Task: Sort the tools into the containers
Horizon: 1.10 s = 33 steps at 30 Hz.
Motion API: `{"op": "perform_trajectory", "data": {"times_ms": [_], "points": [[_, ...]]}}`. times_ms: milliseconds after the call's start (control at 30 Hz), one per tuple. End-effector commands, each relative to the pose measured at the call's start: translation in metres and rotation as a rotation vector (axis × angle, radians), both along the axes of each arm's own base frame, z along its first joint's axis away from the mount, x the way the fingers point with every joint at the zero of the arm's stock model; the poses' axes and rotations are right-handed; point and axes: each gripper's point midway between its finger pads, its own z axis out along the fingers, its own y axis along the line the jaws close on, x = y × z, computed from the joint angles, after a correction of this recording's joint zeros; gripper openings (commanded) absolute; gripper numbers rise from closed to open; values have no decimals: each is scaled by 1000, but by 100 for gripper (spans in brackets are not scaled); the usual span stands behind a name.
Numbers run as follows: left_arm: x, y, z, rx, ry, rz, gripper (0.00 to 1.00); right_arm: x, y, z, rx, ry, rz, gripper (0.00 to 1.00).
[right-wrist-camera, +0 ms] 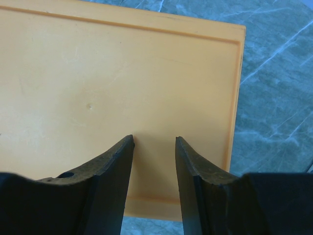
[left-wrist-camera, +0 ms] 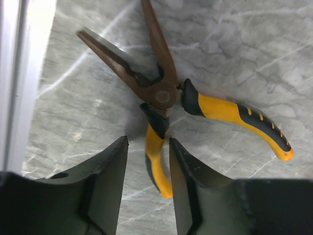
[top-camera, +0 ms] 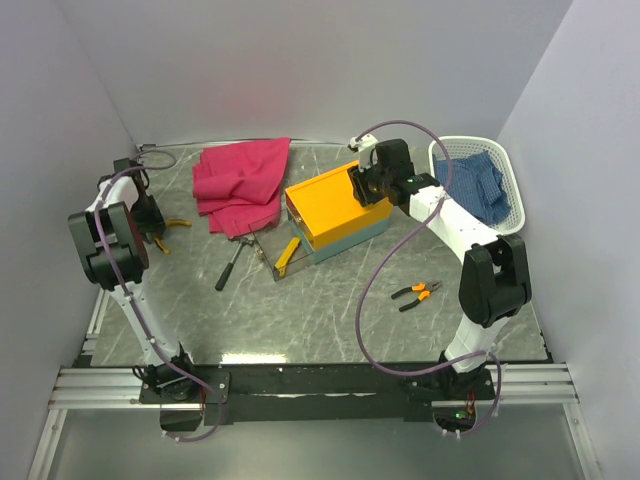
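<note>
Between the matt black plastic fingers [left-wrist-camera: 105, 181] of the left gripper [left-wrist-camera: 148, 142] and just beyond them: pliers [left-wrist-camera: 161, 93] of dull, brown-tarnished metal, with smooth yellow-and-black grips of faint sheen, on a smooth, slightly glossy, grey marble-look table [left-wrist-camera: 234, 44]. Under the right gripper [right-wrist-camera: 154, 139]: toolbox [right-wrist-camera: 122, 73] lid of smooth, matt orange-yellow plastic, lightly scuffed, with the same veined table surface to its right.

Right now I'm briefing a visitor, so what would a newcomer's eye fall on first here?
The orange-yellow toolbox mid-table stands out, lid shut, with the right gripper open over it. A magenta cloth lies behind it to the left. At the left edge, the left gripper hangs open over yellow-black pliers.
</note>
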Motion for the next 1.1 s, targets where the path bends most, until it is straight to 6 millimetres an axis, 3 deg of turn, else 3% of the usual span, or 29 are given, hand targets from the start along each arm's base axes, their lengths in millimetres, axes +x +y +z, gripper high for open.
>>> {"op": "perform_trajectory", "data": {"times_ms": [0, 100, 133, 233, 333, 400, 467, 567, 633, 667, 733, 767, 800, 867, 967, 1067], "points": [[-7, -10, -9, -47, 27, -39, 42, -16, -7, -17, -51, 61, 5, 47], [-18, -22, -18, -100, 48, -63, 29, -17, -6, -18, -46, 65, 8, 47], [-23, -26, -20, -112, 58, -70, 19, -16, -5, -17, -44, 64, 9, 47], [-28, -32, -12, -133, 46, -85, 1, -16, -5, -17, -43, 64, 8, 47], [-24, -44, 15, -180, -34, -100, 1, -15, -4, -16, -36, 62, 8, 47], [-16, -57, 49, -203, -129, -120, 1, -15, -3, -16, -35, 60, 9, 47], [-6, -86, 85, -278, -252, -214, 1, -15, -3, -15, -35, 59, 9, 47], [-2, -124, 120, -302, -351, -354, 1, -14, -3, -16, -35, 60, 9, 47], [0, -144, 133, -299, -381, -445, 1, -13, -3, -14, -35, 54, 9, 47], [-1, -166, 139, -299, -383, -511, 1, -12, -3, -14, -35, 54, 7, 47], [-1, -188, 147, -290, -392, -604, 1, -12, -2, -13, -34, 51, 9, 47], [-3, -209, 147, -291, -379, -666, 1, -12, -2, -13, -34, 53, 10, 47], [-5, -213, 146, -288, -369, -688, 1, -13, -2, -11, -33, 48, 11, 47], [-10, -245, 143, -286, -340, -844, 1, -13, -3, -8, -34, 41, 11, 47], [-23, -265, 135, -313, -262, -981, 1, -15, -6, -6, -39, 33, 7, 48], [-30, -273, 131, -324, -200, -1047, 1, -18, -9, -6, -47, 27, 6, 47]]}}
